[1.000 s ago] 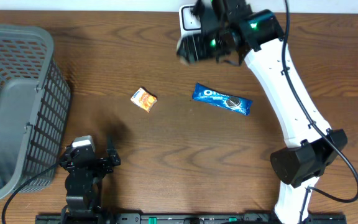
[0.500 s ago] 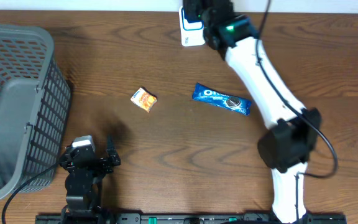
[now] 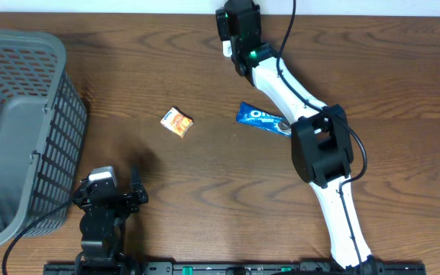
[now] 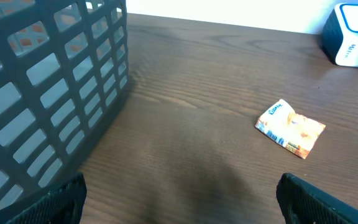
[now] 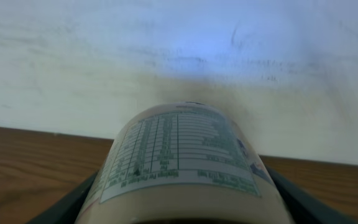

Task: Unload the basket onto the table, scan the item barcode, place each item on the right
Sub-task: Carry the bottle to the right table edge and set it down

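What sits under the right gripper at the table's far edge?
The right gripper grips a labelled container. The white-and-blue container stands there; overhead, the arm covers nearly all of it.

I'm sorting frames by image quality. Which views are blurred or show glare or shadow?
Right wrist: the held bottle fills the foreground, its label print soft; bluish glare on the wall behind. Left wrist: snack packet and basket sharp, a soft shadow on the table in front of the fingers. Overhead: evenly lit, no motion blur; the right gripper hides the bottle.
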### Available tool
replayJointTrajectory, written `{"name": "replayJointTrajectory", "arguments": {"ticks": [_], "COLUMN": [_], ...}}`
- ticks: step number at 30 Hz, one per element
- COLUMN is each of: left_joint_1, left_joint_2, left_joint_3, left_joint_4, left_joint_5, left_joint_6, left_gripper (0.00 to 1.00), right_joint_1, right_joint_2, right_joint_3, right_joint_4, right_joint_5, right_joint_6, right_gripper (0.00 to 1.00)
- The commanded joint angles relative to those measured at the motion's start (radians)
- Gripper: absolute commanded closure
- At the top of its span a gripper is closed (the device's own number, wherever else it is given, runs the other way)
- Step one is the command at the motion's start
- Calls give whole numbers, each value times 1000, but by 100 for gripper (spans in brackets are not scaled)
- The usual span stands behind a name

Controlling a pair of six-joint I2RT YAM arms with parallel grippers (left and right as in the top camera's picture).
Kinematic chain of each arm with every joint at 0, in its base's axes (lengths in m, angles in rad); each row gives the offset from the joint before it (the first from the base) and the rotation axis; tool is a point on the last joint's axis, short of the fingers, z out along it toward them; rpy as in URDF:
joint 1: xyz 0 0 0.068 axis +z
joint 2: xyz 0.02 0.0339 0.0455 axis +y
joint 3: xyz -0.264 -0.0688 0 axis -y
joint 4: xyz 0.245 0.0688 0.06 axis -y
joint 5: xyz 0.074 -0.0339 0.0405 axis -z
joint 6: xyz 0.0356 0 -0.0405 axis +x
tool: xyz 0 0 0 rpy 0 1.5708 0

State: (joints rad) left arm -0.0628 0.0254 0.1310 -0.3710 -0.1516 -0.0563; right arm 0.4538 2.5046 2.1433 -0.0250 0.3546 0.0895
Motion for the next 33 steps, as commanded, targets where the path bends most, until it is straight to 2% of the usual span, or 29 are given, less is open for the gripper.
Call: {"name": "replayJointTrajectory", "arguments": {"ticks": [1, 9, 13, 19, 24, 27, 33], "left_joint_1": [-4, -4, -4, -4, -4, -4, -4], "left_joint_2": [0, 0, 0, 0, 0, 0, 0], "left_joint_3": [-13, -13, -13, -13, -13, -13, -13], "left_joint_4": [-29, -29, -29, -29, -29, -29, -29], "left_joint_5": [12, 13, 13, 13, 12, 13, 13], "left_joint_6": [-9, -9, -9, -9, -9, -9, -9], "left_gripper": [2, 2, 2, 2, 2, 2, 2], "right_joint_1": [1, -3, -16, -77, -193, -349, -582], "right_joint_2": [-6, -64, -166, -333, -417, -417, -373], "right_joint_3": [7, 9, 9, 9, 9, 7, 7], "right_joint_4": [25, -41, -181, -501, -788, -1036, -1177], "right_joint_5": [37, 41, 41, 41, 41, 33, -109], "right_joint_6": [-16, -17, -16, -16, 37, 193, 261], "right_gripper": [58, 57, 56, 55, 55, 55, 55]}}
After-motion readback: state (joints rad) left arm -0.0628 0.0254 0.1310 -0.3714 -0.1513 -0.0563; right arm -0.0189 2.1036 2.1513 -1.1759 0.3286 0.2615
